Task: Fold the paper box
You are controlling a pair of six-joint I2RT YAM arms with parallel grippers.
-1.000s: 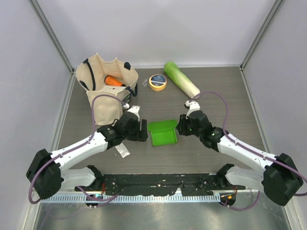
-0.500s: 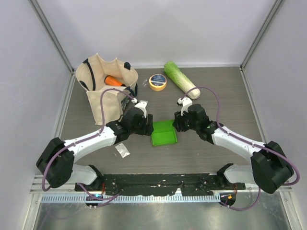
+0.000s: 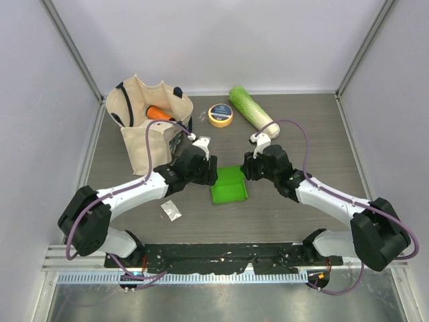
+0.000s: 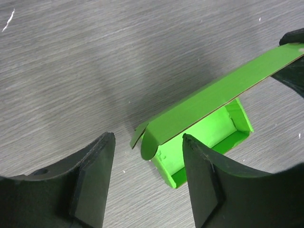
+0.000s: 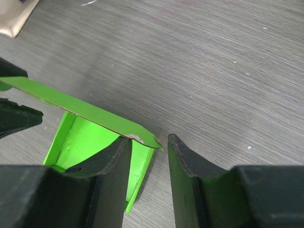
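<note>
Paper box point(image 3: 228, 186) sits on worktop point(image 3: 322, 121), on the arms' side of yellow tape roll point(image 3: 220, 115), lid raised. Left pincer point(image 4: 147, 137) released, lid corner between jaws. Right pincer point(image 5: 149, 139) released, straddling the opposite lid corner.

- The light is bright and even, coming from above; the top view is sharp.
- The arms throw soft shadows on the table point(image 3: 335, 147).
- In both wrist views a broad soft shadow lies beside the paper box point(image 4: 209, 128).

One paper box point(image 3: 228, 186), one bag point(image 3: 141, 127) — (one cabbage point(image 3: 253, 112))
</note>
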